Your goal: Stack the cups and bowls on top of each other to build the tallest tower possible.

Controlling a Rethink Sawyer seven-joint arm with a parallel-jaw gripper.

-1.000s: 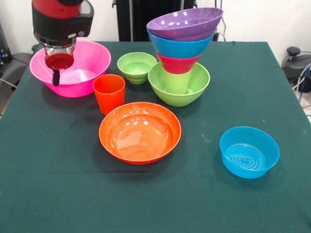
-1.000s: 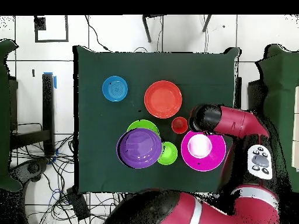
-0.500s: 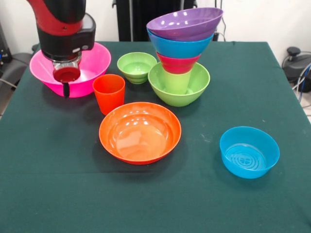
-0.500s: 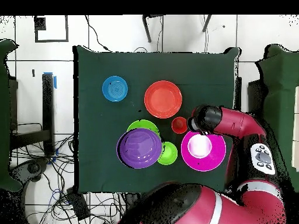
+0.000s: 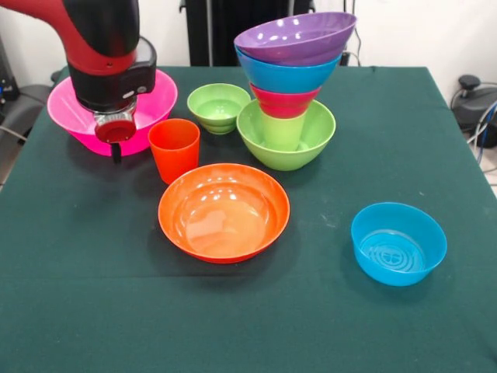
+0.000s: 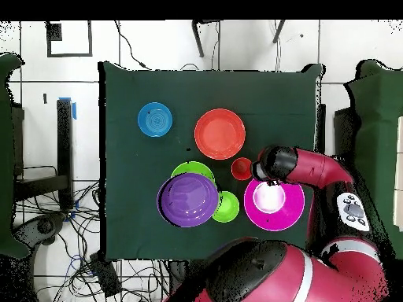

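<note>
The tower stands at the back centre: a medium green bowl (image 5: 312,141) holds a lime cup (image 5: 281,129), with red (image 5: 284,102), blue (image 5: 289,77) and purple (image 5: 296,36) bowls stacked above. From overhead the purple bowl (image 6: 187,200) hides most of the rest. An orange cup (image 5: 174,148) (image 6: 242,168) stands upright beside a pink bowl (image 5: 152,91) (image 6: 274,206). My gripper (image 5: 116,146) (image 6: 264,167) hangs over the pink bowl's front rim, just left of the orange cup, holding nothing I can see. A wide orange bowl (image 5: 224,210) lies in front.
A small green bowl (image 5: 218,105) (image 6: 226,206) sits between the pink bowl and the tower. A small blue bowl (image 5: 398,243) (image 6: 155,119) sits alone at the front right. The green tablecloth (image 5: 93,295) covers the table.
The arm has moved right and slightly lower, from over the pink bowl's left part to its front rim, closer to the orange cup. Cups and bowls have not moved.
</note>
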